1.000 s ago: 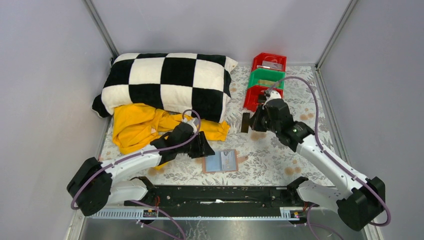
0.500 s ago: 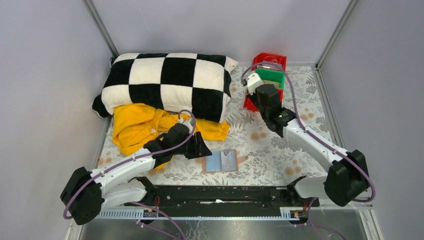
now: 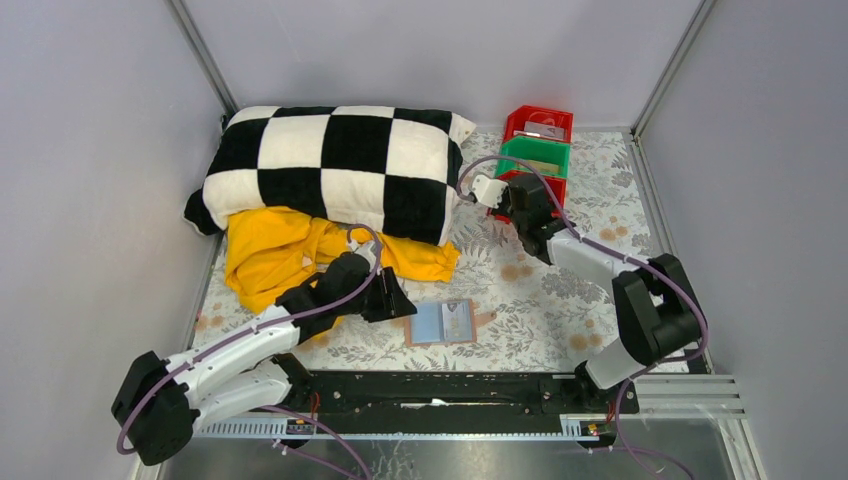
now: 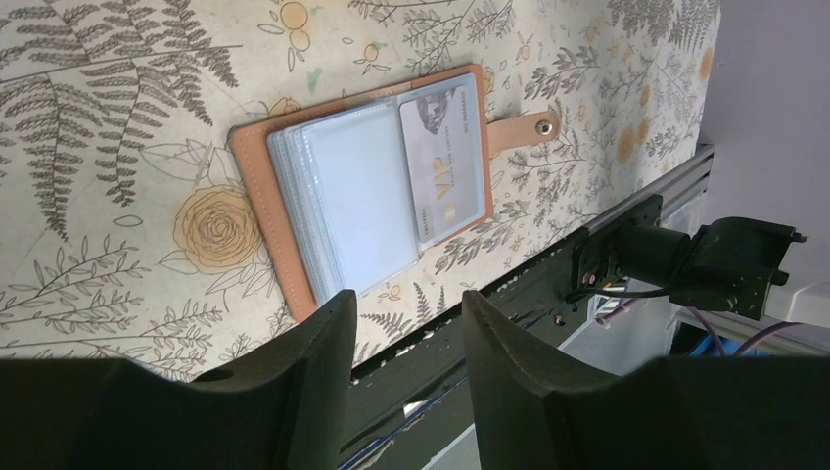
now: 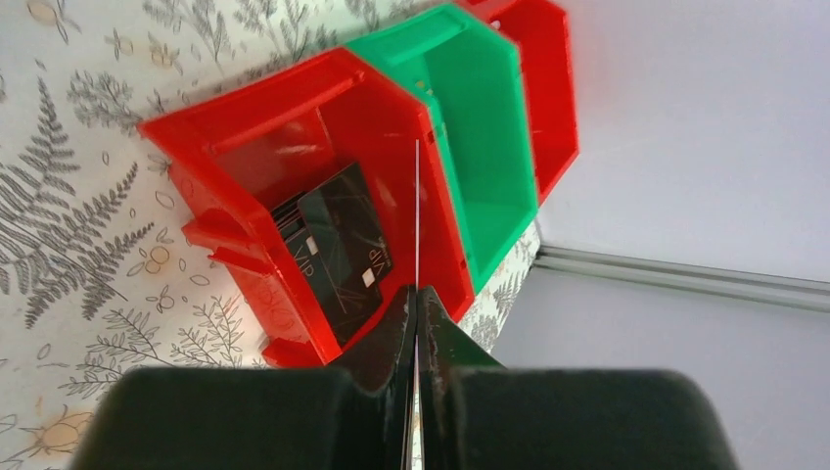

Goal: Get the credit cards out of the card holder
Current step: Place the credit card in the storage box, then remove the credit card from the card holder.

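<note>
Room: grey walls on three sides; a table (image 3: 560, 290) with a cloth printed with ferns and flowers.
Far left: a black and white checked pillow (image 3: 340, 165), and a crumpled yellow garment (image 3: 280, 250) partly under its near edge.
Far right: three plastic bins in one row, touching: a near red bin (image 5: 225, 137), a green bin (image 5: 489, 147) and a far red bin (image 5: 548, 88).
Card holder: the card holder (image 4: 362, 186) lies open and flat on the table, near the front edge and about in the middle. Its tan leather border and its side tab with a snap face up. One clear sleeve shows a pale card (image 4: 448, 157) marked VIP.
Left claw: the left claw (image 4: 406, 308) hangs low over the table just beside the left of the card holder, not touching it. The fingers stand moderately wide, with nothing between them.
Right claw: the right claw (image 5: 415, 294) is above the near red bin. The fingers are pressed together on a thin card (image 5: 417, 215), seen edge-on as a fine line.
Cards taken out: two dark cards (image 5: 338, 250) lie overlapped inside the near red bin, leaning on its floor and wall.
</note>
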